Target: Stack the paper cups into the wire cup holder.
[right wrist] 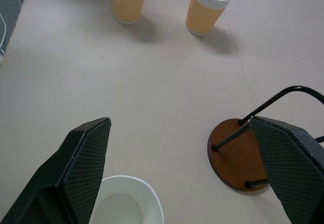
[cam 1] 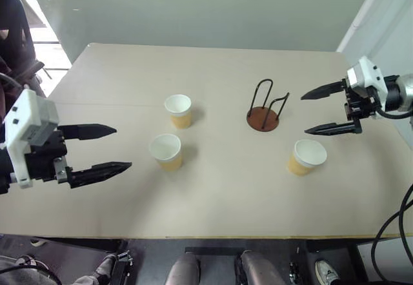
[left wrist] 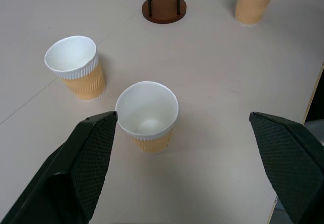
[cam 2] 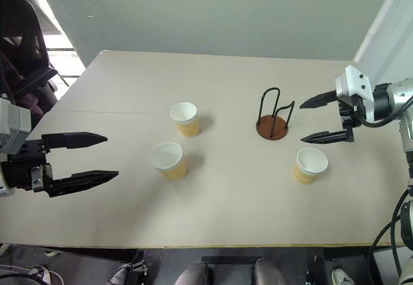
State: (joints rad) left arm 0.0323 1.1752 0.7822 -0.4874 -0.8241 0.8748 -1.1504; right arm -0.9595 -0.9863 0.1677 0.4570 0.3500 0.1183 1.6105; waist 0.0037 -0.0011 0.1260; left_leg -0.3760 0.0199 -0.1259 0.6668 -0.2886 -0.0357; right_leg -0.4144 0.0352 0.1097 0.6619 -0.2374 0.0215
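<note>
Three small tapered paper cups, tan and ribbed outside with white interiors and white rolled rims, stand upright and apart on the pale beige tabletop (cam 1: 213, 72). The far cup (cam 1: 178, 110) and the near cup (cam 1: 166, 151) sit on the robot's left side, close to each other but not touching. The third cup (cam 1: 306, 157) stands to the right, near the wire cup holder (cam 1: 264, 109), a round rust-brown disc base carrying thin black upright wire loops. The holder is empty; no cup has been stacked yet.

The left gripper (cam 1: 100, 148) hovers above the tabletop with its two black fingers spread wide, pointing toward the near cup and holding nothing. The right gripper (cam 1: 328, 109) hangs beside the holder and above the third cup, fingers likewise spread and empty.

Handling judgement: the cups are probably very light and thin-walled, so they will tip or slide at a light nudge and will dent under a hard squeeze. The ribbed sleeve should give better friction than the smooth rim. Recommended grasp: across the sidewall in the upper half, just below the rolled rim, where the rim stiffens the wall. Apply moderate closing force only. The taper means a cup may slip downward if pinched low. The holder looks light as well; lower each cup between the wires without striking them.
</note>
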